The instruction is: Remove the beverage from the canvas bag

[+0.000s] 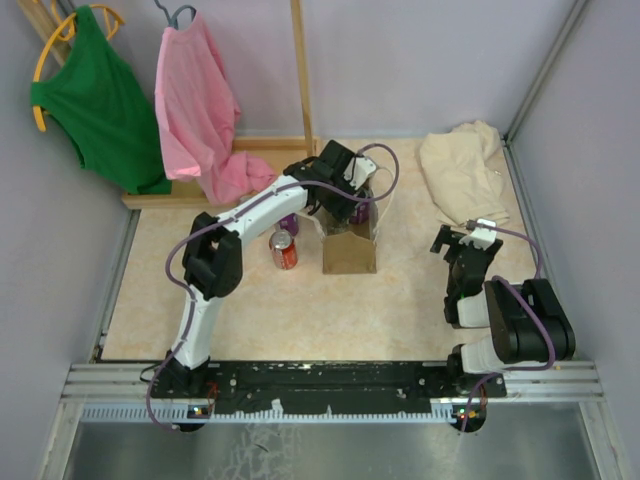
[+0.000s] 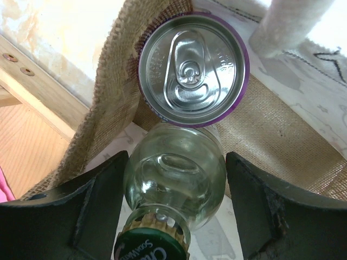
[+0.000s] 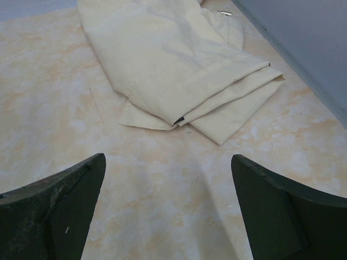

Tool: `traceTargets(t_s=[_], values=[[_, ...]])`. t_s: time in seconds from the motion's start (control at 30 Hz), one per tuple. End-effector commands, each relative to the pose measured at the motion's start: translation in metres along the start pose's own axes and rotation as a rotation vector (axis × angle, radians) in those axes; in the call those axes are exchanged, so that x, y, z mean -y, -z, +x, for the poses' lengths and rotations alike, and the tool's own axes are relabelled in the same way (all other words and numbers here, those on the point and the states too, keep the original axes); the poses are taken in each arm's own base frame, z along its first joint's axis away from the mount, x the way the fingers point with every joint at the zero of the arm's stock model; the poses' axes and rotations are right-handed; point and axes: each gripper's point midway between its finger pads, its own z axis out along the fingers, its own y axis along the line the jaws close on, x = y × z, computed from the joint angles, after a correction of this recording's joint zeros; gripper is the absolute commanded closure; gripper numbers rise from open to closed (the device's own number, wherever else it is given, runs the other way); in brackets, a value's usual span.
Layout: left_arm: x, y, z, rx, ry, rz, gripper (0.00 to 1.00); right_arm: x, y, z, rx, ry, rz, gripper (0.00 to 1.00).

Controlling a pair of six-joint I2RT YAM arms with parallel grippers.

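Desk (image 1: 300, 310), canvas bag (image 1: 350, 255) upright mid-desk. Right end effector (image 3: 168, 160) wide open, idle near the beige cloth (image 3: 179, 65). My left end effector (image 2: 176, 173) is in the bag mouth, spread wide, straddling the glass bottle (image 2: 173, 187); the purple can (image 2: 193, 69) is just beside it. I'd centre on the bottle, squeeze firmly, then lift straight up so the burlap doesn't drag.
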Motion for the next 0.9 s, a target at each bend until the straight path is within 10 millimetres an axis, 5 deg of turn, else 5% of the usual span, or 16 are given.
traceTargets(t_s=[0.0, 0.43, 0.6, 0.7, 0.73, 0.87], values=[[0.002, -0.013, 0.026, -0.087, 0.007, -0.004, 0.22, -0.004, -0.008, -0.019, 0.061, -0.009, 0.003, 0.01], [0.005, -0.033, 0.041, -0.128, 0.013, 0.0, 0.29, -0.004, -0.008, -0.019, 0.062, -0.01, 0.003, 0.01], [0.003, -0.038, 0.048, -0.148, 0.013, -0.01, 0.52, -0.004, -0.008, -0.019, 0.062, -0.009, 0.003, 0.01], [0.001, -0.04, 0.052, -0.162, 0.013, -0.025, 0.94, -0.004, -0.008, -0.019, 0.062, -0.01, 0.003, 0.01], [0.0, -0.04, 0.052, -0.164, 0.015, -0.031, 1.0, -0.004, -0.008, -0.02, 0.063, -0.009, 0.003, 0.01], [-0.005, -0.035, 0.047, -0.153, 0.021, -0.04, 1.0, -0.003, -0.008, -0.019, 0.062, -0.008, 0.005, 0.01]])
